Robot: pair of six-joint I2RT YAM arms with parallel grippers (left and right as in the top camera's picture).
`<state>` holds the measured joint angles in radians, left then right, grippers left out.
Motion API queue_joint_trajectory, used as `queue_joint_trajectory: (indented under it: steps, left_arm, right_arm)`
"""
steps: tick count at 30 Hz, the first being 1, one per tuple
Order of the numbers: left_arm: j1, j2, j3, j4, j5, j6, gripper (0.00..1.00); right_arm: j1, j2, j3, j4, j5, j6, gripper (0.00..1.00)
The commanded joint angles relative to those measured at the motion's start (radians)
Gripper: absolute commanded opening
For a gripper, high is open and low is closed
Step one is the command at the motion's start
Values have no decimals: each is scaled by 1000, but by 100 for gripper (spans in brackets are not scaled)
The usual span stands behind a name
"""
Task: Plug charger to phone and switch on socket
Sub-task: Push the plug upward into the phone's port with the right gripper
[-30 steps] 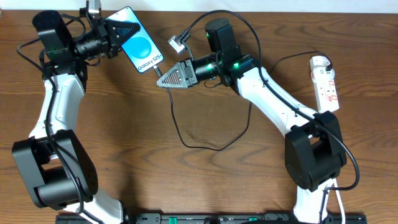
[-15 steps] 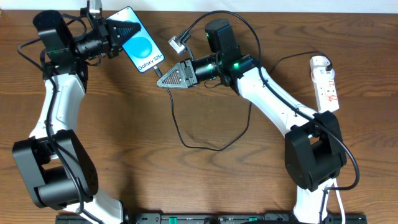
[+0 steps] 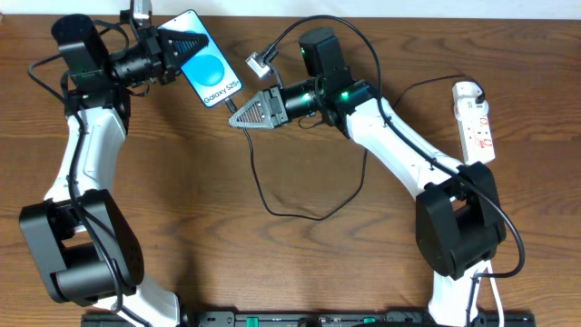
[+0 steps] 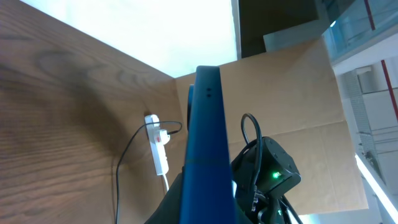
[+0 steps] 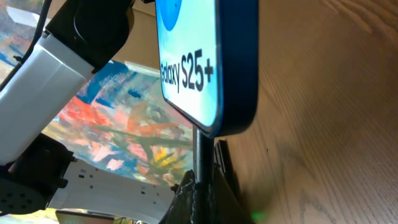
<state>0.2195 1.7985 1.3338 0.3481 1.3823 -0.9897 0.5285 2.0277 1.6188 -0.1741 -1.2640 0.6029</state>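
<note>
The phone (image 3: 213, 73) is grasped at its upper end by the left gripper (image 3: 186, 44). It is held clear of the tabletop (image 3: 191, 227) and tilted, so that its bottom edge is turned toward the right gripper (image 3: 238, 115). This pose appears chosen so that the charging port is presented squarely to the approaching plug and the handset cannot slide away under a push.

The charger (image 5: 200, 155) is clenched near its small plug tip by the right gripper, just ahead of whose fingertips the phone's lower edge stands. In the right wrist view the tip is seen rising from between the fingers and meeting the middle of that edge, below the "S25+" lettering. Whether it is fully seated cannot be told. A grip this close to the tip is judged to keep the limp cable from buckling as it is pressed home.

Behind the right gripper the black cable trails in a slack loop across the tabletop, so little pull is placed on the plug.

The power strip (image 3: 476, 123) lies well apart, out beyond the right arm's base, with a white plug seated in it. Its switch is judged to be not yet pressed.
</note>
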Motion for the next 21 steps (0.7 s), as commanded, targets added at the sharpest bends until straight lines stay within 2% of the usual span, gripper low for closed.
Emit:
queue_joint_trajectory:
  steps: [1,21]
  left_arm:
    - [1,-14,13,10,19,37,7]
    - [1,-14,13,9,-6,47,7]
  right_arm:
    - [-6,-14,10,-24,-26,2,1]
    - [-6,-14,10,-42,-60,-58,1]
